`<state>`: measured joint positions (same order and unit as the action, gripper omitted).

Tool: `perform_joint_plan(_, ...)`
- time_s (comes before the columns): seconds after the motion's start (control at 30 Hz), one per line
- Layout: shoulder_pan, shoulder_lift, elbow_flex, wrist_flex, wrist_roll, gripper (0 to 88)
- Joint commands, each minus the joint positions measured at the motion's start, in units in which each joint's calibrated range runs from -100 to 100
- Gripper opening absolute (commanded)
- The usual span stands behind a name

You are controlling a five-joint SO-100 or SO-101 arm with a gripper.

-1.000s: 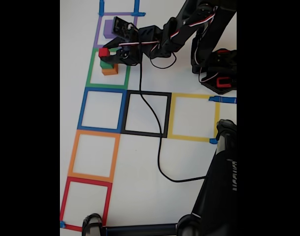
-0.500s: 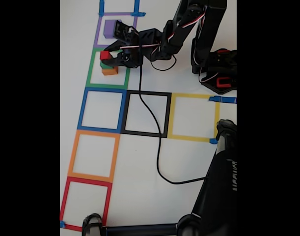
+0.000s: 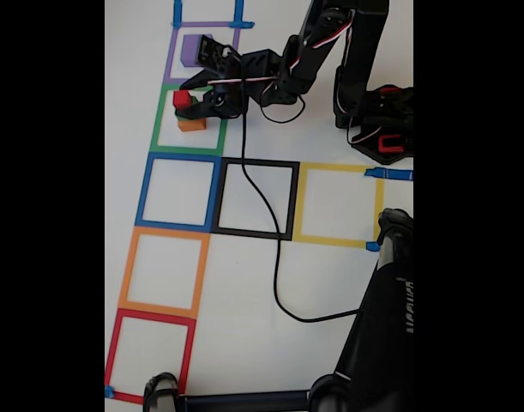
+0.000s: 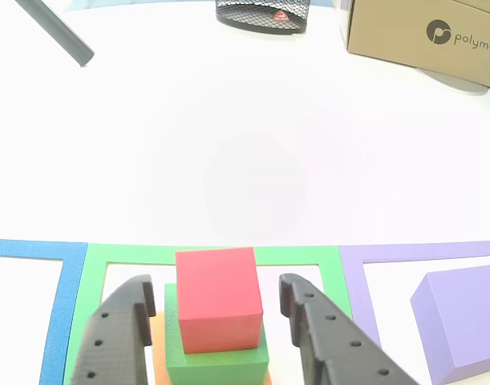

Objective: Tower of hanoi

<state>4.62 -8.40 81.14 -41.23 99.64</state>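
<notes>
A stack stands inside the green taped square (image 3: 162, 129): a red cube (image 4: 218, 298) on a green block (image 4: 216, 362) on an orange block (image 3: 191, 125). In the fixed view the red cube (image 3: 183, 99) tops the stack and the green block is mostly hidden by the gripper. My gripper (image 4: 212, 282) is open, with one black finger (image 4: 120, 337) on each side of the red cube and a gap on both sides. The fixed view shows the gripper (image 3: 195, 99) low over the stack. A purple block (image 3: 191, 49) (image 4: 461, 317) sits in the neighbouring purple square.
Blue (image 3: 144, 190), black (image 3: 294, 199), yellow (image 3: 337, 241), orange (image 3: 129, 266) and red (image 3: 116, 343) taped squares lie on the white table. A black cable (image 3: 274, 257) crosses the black square. A dark stand (image 3: 386, 318) occupies the lower right. A cardboard box (image 4: 425, 32) and mesh tray (image 4: 261, 16) stand beyond.
The red cube came down from just above the stack onto the green block. The gripper lowered with it, and the arm's upper link swung more upright.
</notes>
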Motion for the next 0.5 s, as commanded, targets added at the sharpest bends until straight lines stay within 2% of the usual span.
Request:
perform_joint_plan(0.0,0.1,-1.6,-1.5,-1.4,0.4,17.4)
perform_joint_plan(0.17,-0.4,-8.0,-0.2,-0.3,0.4,17.3)
perform_joint_plan(0.3,-1.3,-16.3,0.4,5.7,0.4,14.5)
perform_joint_plan(0.47,-2.0,-28.5,-1.6,19.6,0.4,0.6)
